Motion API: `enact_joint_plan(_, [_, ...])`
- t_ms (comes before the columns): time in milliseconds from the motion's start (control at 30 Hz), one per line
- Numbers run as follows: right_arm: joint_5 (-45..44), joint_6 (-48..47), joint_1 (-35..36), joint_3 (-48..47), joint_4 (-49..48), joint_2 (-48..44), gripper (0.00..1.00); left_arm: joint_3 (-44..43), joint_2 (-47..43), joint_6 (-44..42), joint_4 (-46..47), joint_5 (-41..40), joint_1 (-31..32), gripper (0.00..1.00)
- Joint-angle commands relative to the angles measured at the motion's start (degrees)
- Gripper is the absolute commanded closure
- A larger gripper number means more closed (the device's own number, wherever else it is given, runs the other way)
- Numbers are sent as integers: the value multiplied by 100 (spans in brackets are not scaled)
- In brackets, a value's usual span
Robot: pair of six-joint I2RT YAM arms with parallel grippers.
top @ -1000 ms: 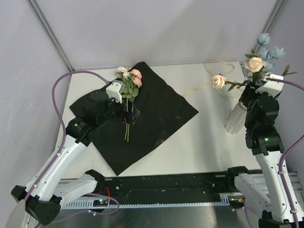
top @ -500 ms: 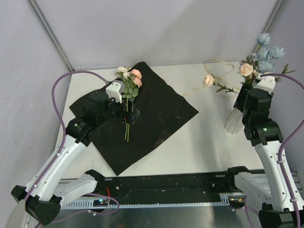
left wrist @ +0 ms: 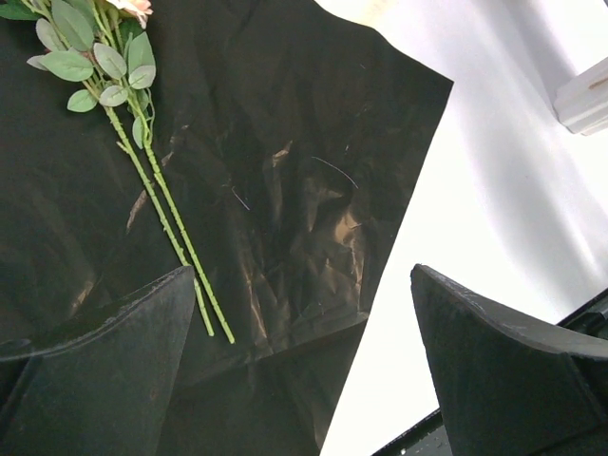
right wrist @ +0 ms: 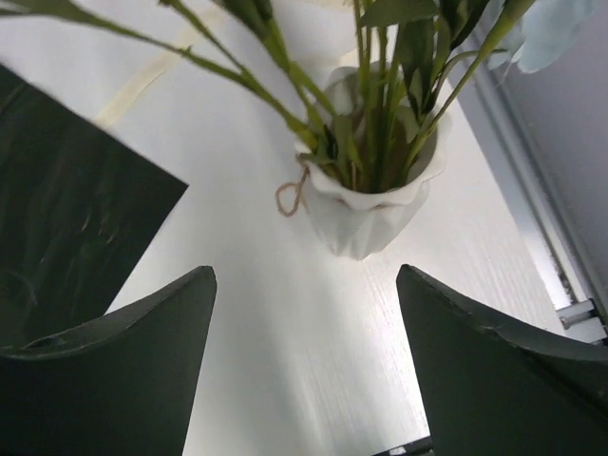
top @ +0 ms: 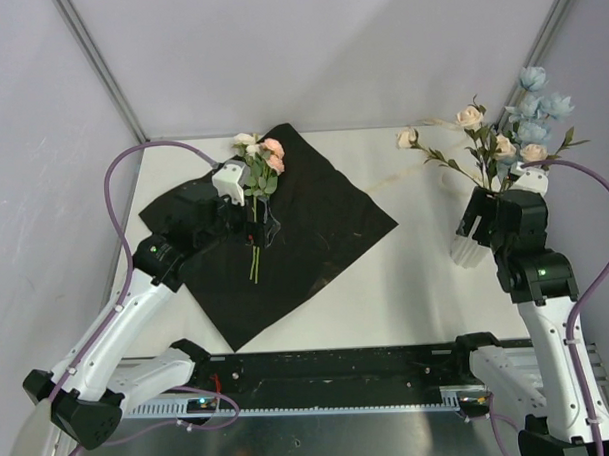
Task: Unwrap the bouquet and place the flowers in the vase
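I see the white, smooth table (top: 407, 284) with a large black wrapping sheet (top: 320, 232) spread flat over its left half. The sheet is crinkly and faintly glossy, with one corner pointing right.

The left gripper (left wrist: 302, 271) hangs over the sheet with its dark, wedge-shaped jaws spread wide and nothing between them. The right gripper (right wrist: 304, 271) hovers just near of the vase. Its jaws are also spread wide, and they are empty and clear of the rim.

Most of the flowers (top: 511, 121) stand in the vase at the far right of the table. Pale blue blooms sit highest, peach and cream ones fan out to the left, and the thin green stems are bunched in the mouth.

The vase (right wrist: 366, 214) is small, cream-white and ribbed, with a scalloped round rim.

A few loose stems (left wrist: 166, 209) lie on the far left part of the sheet. They are slim, green and straight, with small oval leaves and pink and cream heads at the far end.

A cream ribbon (right wrist: 142, 81) lies flat on the table between the sheet and the vase. A little loop of tan twine (right wrist: 290, 195) dangles at the vase's rim.
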State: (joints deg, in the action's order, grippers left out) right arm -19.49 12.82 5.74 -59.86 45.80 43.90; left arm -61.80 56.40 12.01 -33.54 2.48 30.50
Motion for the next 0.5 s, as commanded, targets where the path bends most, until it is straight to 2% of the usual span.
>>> enact_joint_plan(0, [737, 263, -29, -529, 439, -163, 17, 13, -49, 43, 148, -324, 26, 0])
enact_joint_plan(200, [1723, 62, -27, -783, 83, -458, 22, 45, 94, 28, 104, -1386, 22, 1])
enact_joint_plan(267, [2252, -25, -15, -765, -123, -537, 23, -3, 320, -79, 19, -1675, 5, 5])
enact_joint_plan(467, [3809, 183, 103, -336, -1040, -796, 27, -580, 1190, -13, -369, -1588, -346, 16])
